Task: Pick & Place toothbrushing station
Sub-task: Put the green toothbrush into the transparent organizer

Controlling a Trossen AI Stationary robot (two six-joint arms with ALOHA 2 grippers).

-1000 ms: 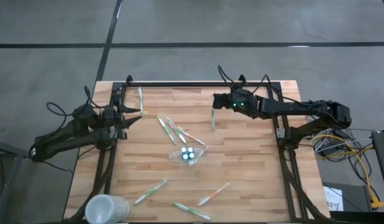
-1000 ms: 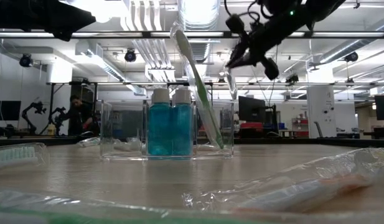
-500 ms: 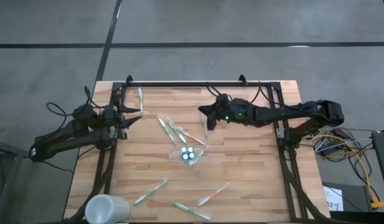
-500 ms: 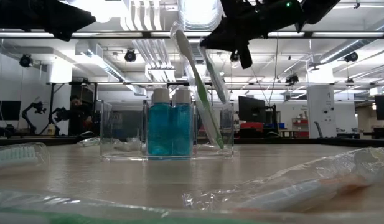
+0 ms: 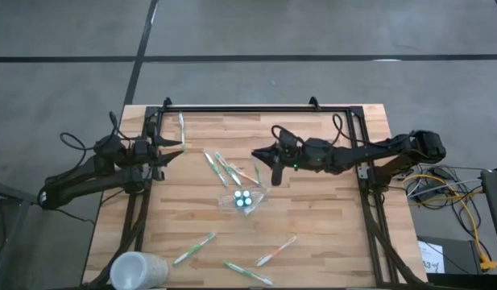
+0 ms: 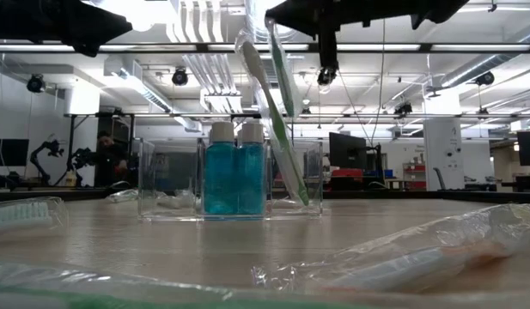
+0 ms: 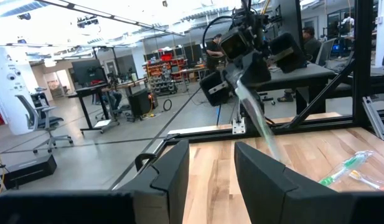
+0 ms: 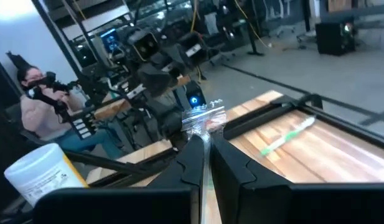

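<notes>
high view: the right gripper (image 5: 268,158) sits over the table's middle, just beside the toothbrushing station (image 5: 245,199), its fingers pinched on a wrapped toothbrush (image 5: 258,172) that hangs down toward the holder. the left gripper (image 5: 169,150) waits at the left edge, fingers spread and holding nothing. loose toothbrushes (image 5: 194,248) lie scattered near the front, with a frosted cup (image 5: 134,270) at the front left corner.

low view: the station (image 6: 229,178) stands upright on the table (image 6: 247,232), carrying blue tubes (image 6: 236,176) and one leaning green toothbrush (image 6: 273,120). the held brush (image 6: 283,64) hangs tilted above the holder, close to that leaning brush. risk: on descent the tilted brush may strike the leaning one or the rim and tip the light holder.

left wrist view: the left fingers (image 7: 173,174) stand apart; the right arm's brush (image 7: 257,121) shows its loose wrapper trailing. risk: the wrapper may snag on the rim.

right wrist view: the fingers (image 8: 193,160) press together on the crinkled wrapper (image 8: 204,117) only. risk: a grip on film alone may slip or swing the brush off line.
</notes>
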